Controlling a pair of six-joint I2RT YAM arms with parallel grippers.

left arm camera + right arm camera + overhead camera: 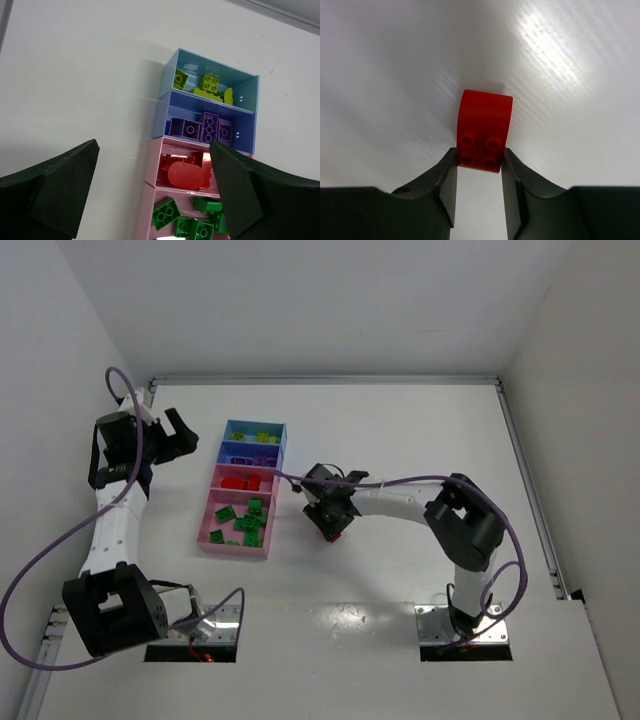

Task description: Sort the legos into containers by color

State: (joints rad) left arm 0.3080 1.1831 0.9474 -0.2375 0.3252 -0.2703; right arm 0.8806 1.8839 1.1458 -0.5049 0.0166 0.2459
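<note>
Four filled trays (161,117), red brick (484,131) apart

Containers (232,550) on table (400,430), legos (243,523) inside; lone brick (484,127) right of them, within right end effector (480,156).

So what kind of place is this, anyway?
Probably a robotics test bench: a white table boxed in by white walls, a left arm and right arm bolted at its edge, and containers of colour-sorted legos.
</note>
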